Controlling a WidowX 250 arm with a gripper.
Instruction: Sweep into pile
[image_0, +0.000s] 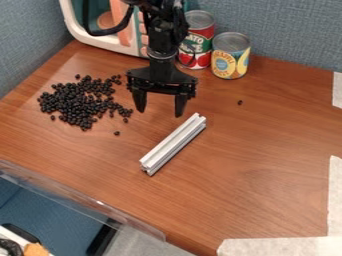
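Metal bar (172, 144): lying on the bench (267, 160) from 1 to 7 o'clock; probably the sweeper.
Gripper (160, 113): near the bar's 1 o'clock end, fingers (180, 104) spread wide, nothing between; best turned to straddle the bar's middle before closing.
Black beans (80, 104): loose heap at 10 o'clock from the bar.
Lone bean (240, 102): at 2 o'clock, well apart; worth a separate stroke.
Sweep: bar low and level, slow inward strokes; scattering likely if rushed.
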